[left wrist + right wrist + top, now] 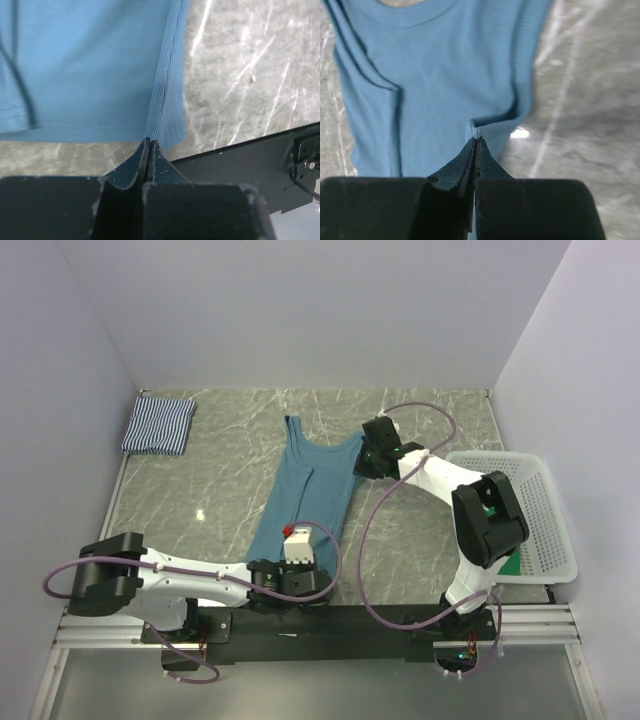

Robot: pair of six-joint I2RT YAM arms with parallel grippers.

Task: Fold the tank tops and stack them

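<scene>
teal tank top point(305, 490) lies lengthwise mid-frame; my left gripper point(149, 142) pinches its hem corner, right gripper point(474, 141) pinches the armhole edge, both jaws pressed together on thin bites. if i lift unevenly, i reckon either edge slips out and the fold skews.

Grey, white-veined marble-patterned tabletop point(220, 480), enclosed by plain white walls point(320, 310) at the back and both sides. White plastic mesh basket point(557, 530) at the right edge of the tabletop, its far rim overhanging toward the right wall. Black mounting plate point(340, 621) along the near edge, flanked by silver metal rails point(95, 634).
</scene>
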